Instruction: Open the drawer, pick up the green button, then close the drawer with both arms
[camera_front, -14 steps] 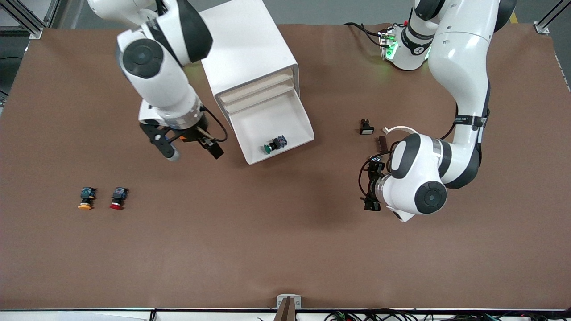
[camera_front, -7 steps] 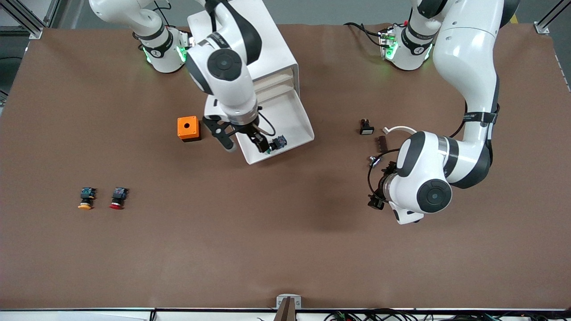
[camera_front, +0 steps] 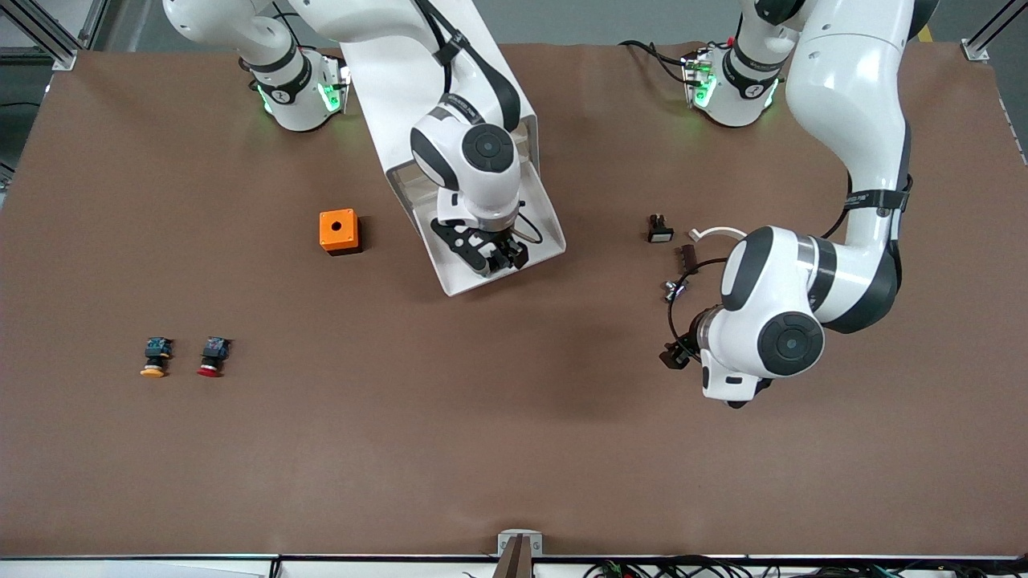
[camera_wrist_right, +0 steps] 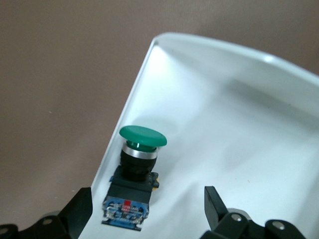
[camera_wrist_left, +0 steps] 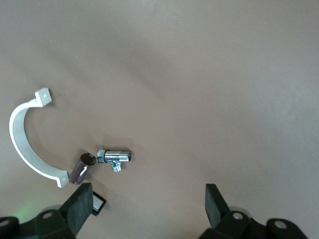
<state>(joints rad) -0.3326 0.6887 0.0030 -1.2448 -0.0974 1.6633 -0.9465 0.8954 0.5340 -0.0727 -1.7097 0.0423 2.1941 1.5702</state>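
Our right gripper (camera_front: pixel 491 255) has swung in over the open drawer (camera_front: pixel 540 210) at upper centre, fingers apart above the green button (camera_wrist_right: pixel 137 172) inside, so grasping looks next, while our left gripper (camera_wrist_left: pixel 147 209) waits open at mid-right.

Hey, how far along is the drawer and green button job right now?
Done: the drawer is pulled out of the cabinet.

In hand: the right gripper is over the drawer, open, with the green button lying on its side between its fingers, not yet gripped.

Left: grasp and lift the button, then close the drawer. The left gripper waits open over the table, near small parts.
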